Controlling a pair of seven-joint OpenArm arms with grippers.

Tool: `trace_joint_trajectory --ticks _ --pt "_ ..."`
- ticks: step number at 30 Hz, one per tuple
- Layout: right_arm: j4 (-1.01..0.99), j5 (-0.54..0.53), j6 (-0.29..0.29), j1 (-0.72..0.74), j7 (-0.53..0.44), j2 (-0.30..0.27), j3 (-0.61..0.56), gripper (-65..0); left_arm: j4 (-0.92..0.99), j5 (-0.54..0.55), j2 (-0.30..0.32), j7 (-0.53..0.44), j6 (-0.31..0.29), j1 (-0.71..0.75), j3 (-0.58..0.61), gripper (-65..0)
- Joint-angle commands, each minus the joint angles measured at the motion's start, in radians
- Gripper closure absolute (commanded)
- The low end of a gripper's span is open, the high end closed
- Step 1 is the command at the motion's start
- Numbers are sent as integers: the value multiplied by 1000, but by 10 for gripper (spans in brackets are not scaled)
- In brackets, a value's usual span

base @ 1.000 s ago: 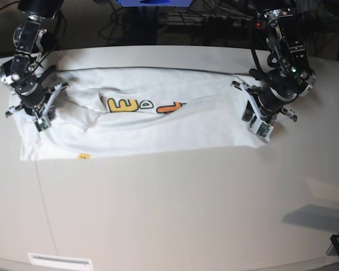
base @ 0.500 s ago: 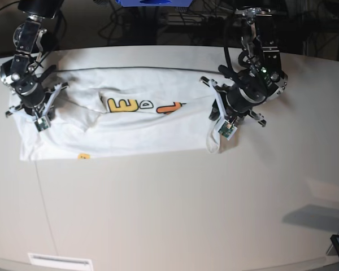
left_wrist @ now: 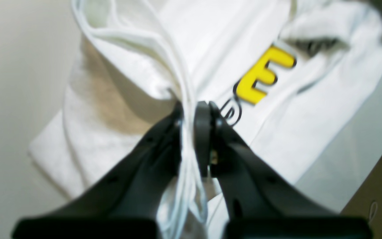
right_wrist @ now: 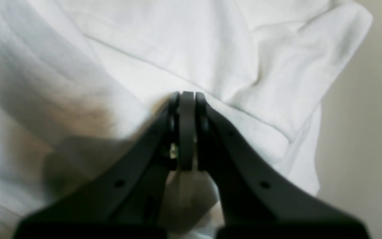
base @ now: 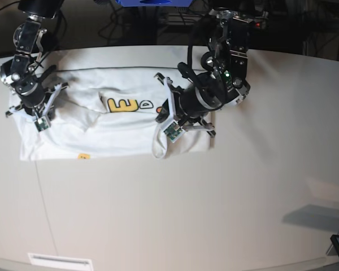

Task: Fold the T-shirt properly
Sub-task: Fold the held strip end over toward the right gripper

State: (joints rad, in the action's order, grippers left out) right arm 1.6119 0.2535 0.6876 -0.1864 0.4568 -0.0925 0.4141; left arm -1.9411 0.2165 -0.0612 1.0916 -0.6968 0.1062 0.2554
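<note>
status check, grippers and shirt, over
Left gripper shut on T-shirt edge, lifted over the print. Right gripper shut at the other end. Shirt partly folded. Table around it bare, nothing in the way.

Left hand [left_wrist: 188, 109]: you had it clamped on bunched white cloth.
T-shirt [left_wrist: 211, 43]: yellow "E" showed beside your grip.

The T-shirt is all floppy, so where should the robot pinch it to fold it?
Best at an end hem, where the layers bunch into one thin edge. The left gripper has shut on the T-shirt there, coming in from above with the bunched edge between its jaws. The right gripper is shut at the other end, though whether cloth sits between its jaws cannot be told.
</note>
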Motion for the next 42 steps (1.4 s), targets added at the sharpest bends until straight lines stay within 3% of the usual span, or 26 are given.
trace_joint_trajectory --ticks 1,5,11,30,39,40,42 --pt "-2 17 11 -5 33 -2 1 -16 -2 14 -16 -23 -1 -13 6 0" --pt "-2 17 11 -5 33 -2 1 -16 61 13 -52 -24 -1 -15 6 0" --pt "-2 17 11 -6 33 -5 4 -16 154 13 -58 -29 -1 -49 5 0" --pt "-2 17 11 -6 33 -5 1 -16 219 13 -96 -32 -1 -93 5 0" --pt "-2 17 11 -6 33 -5 1 -16 220 24 -96 -77 -1 -89 6 0" --pt "-2 17 11 -6 33 -5 1 -16 220 24 -96 -77 -1 -90 6 -5" --pt "-2 17 11 -6 33 -6 1 -16 220 24 -96 -77 -1 -90 6 -74"
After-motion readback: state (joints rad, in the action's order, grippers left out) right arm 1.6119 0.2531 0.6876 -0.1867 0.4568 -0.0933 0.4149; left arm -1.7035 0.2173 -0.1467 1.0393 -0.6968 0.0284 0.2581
